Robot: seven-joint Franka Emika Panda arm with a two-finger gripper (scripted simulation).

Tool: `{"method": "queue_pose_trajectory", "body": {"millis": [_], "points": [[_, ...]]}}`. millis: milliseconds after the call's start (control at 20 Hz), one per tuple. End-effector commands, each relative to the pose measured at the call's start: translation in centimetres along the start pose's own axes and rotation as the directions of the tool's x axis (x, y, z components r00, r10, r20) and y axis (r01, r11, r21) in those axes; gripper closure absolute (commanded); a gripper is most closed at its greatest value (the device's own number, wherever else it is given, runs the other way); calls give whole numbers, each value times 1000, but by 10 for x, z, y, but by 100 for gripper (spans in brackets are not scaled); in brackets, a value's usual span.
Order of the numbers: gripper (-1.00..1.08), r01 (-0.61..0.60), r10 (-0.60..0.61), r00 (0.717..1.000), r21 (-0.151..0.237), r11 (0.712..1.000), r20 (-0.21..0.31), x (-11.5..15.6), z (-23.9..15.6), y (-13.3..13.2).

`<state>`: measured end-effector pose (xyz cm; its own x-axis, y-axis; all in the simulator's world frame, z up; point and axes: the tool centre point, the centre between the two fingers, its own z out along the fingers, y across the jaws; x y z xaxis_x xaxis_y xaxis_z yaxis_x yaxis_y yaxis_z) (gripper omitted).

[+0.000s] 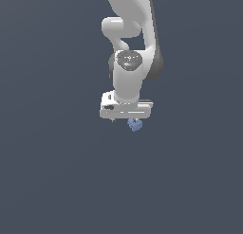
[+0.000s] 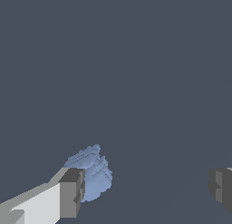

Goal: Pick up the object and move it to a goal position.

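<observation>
Flat slate-grey background fills both views, with no edge, corner or seam to place anything by. And there's the object (image 2: 90, 173), a tiny pale-blue lump with a ridged, bumpy surface, sitting right by one of the gripper's fingers (image 2: 71, 192) in the wrist view, at the grey pad's inner face; whether the two actually touch, I can't tell. The other finger (image 2: 221, 186) stands well apart from it across a broad gap, so the gripper (image 2: 145, 189) is spread wide and has hold of nothing. Over to the exterior view: the object (image 1: 135, 125) peeks out just below the white hand, towards the exterior view's right end of it, while the gripper (image 1: 126, 118) points straight down. Above it the white arm (image 1: 129, 72) rises up out of the top of the exterior view.
</observation>
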<state>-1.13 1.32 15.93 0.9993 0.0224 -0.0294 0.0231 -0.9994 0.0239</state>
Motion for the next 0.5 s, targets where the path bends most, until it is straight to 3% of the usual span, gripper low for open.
{"method": "queue_pose_trajectory", "body": {"millis": [0,450], "points": [[-92,0,0,1000,0,1000,0,0,0,0],[-92,-44,45,999,31,999,-10,7,-3,2]]}}
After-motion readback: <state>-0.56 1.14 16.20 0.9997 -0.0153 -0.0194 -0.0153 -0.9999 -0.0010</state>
